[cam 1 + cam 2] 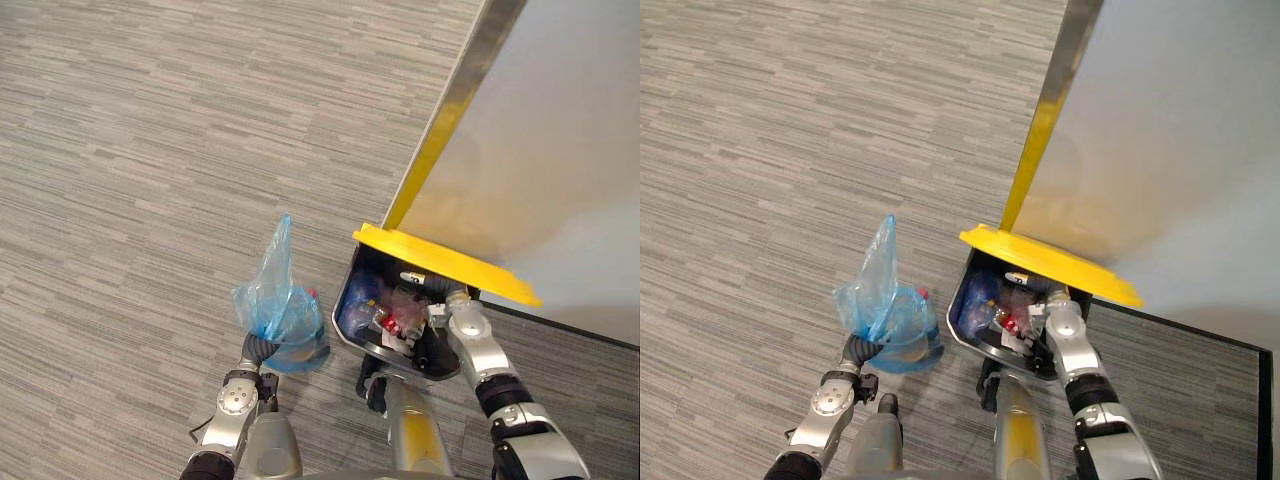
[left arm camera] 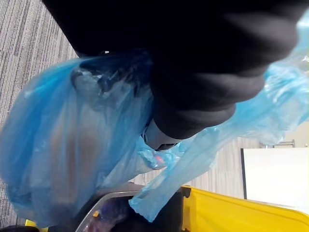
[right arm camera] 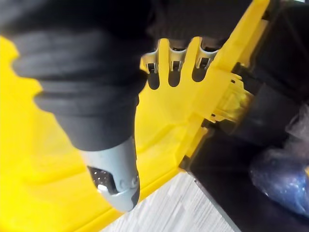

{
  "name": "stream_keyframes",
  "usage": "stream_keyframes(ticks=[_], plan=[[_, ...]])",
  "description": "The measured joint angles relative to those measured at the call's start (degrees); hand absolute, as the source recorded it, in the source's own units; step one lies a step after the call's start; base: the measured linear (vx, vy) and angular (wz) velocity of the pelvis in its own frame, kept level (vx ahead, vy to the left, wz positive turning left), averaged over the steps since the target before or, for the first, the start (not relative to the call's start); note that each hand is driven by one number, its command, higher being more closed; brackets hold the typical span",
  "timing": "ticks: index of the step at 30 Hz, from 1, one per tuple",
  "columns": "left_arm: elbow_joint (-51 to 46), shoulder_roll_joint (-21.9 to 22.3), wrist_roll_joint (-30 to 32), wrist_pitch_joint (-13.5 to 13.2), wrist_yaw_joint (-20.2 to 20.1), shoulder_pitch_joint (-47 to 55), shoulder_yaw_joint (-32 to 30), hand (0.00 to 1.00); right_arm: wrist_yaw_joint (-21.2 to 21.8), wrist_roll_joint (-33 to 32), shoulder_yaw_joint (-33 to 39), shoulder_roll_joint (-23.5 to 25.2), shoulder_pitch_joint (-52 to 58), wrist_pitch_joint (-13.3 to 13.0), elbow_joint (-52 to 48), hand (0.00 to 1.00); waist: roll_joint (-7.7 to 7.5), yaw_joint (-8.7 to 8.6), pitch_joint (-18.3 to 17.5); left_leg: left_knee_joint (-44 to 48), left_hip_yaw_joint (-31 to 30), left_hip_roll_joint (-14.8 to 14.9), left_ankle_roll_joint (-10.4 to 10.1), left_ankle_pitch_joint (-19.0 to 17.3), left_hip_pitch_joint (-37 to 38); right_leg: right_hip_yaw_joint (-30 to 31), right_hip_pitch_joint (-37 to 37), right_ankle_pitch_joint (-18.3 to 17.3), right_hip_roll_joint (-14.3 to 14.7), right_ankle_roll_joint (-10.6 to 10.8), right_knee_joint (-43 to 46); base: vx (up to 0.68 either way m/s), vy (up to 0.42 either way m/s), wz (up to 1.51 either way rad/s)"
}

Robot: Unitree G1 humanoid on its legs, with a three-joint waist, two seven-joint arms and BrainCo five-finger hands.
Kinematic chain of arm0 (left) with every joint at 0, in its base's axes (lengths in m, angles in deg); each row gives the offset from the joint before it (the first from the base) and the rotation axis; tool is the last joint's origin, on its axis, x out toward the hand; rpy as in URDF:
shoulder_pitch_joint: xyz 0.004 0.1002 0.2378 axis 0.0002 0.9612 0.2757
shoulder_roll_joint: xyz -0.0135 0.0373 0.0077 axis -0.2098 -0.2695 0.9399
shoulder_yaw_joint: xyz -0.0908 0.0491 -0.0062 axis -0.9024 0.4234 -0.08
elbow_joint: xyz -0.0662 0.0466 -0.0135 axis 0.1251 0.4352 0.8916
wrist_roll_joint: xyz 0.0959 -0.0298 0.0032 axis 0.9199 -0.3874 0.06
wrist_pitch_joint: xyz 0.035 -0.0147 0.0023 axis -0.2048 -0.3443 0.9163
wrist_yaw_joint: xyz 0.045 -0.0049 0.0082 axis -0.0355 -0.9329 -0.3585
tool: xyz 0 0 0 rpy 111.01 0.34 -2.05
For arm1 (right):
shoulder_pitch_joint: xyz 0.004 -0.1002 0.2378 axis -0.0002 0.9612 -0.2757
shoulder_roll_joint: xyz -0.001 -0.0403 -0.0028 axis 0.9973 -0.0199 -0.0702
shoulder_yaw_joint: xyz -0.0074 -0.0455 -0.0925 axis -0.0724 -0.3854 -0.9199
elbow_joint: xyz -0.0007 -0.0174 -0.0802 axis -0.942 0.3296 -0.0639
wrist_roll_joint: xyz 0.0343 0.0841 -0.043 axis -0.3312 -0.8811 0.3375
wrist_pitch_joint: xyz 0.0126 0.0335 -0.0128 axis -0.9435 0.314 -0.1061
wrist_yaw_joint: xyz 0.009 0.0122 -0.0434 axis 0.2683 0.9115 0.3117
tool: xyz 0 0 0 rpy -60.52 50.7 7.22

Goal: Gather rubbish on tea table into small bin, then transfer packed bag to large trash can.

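You have the large trash can [image 1: 344, 312] in front of you, by the wall on the right, with other rubbish already lying inside. Its yellow lid [image 1: 445, 263] is tipped up on the far side. Your right hand [image 1: 466, 322] props it open, straight fingers [image 3: 170, 54] slightly spread and pressed flat against the lid's underside, thumb apart. The packed blue bag [image 1: 275, 305] is just left of the can, outside its rim, bunched over your left hand [image 1: 257, 351]. That hand's grip is closed on the gathered plastic. Gathering looks finished and the carry nearly so. What is left, by my reading, is moving the bag right over the rim and letting it drop in.
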Motion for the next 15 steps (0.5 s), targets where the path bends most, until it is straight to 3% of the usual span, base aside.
stream_keyframes(ticks=[5,8,15], plan=[[0.0,-1.8,-0.5,-0.6,0.0,-2.4,0.5,1.00,0.0,1.5,-2.3,-5.5,-6.0,0.0,1.5,0.00,-0.29,-0.41,2.2,0.9,0.0,0.0,-0.1,0.0,-0.5,0.1,0.0,0.6,0.1,-1.0,-0.1,0.00,0.004,-0.01],[0.0,-3.1,-0.7,-0.7,-0.1,-2.0,1.2,1.00,0.0,2.4,-3.8,-6.0,-7.5,0.0,1.9,0.00,-0.42,-1.52,2.3,1.1,0.1,-0.1,0.2,-0.1,-0.5,0.2,0.1,0.7,0.0,-1.1,0.0,0.03,0.028,0.01],[-0.2,-4.3,-0.9,-0.8,-0.1,-2.4,2.2,1.00,0.2,4.2,-6.7,-8.2,-10.9,0.0,1.9,0.00,-0.81,-2.08,4.2,2.6,0.1,-1.0,1.6,-1.0,0.4,0.8,1.6,0.8,-0.7,-1.2,-0.1,-0.01,0.035,0.00]])
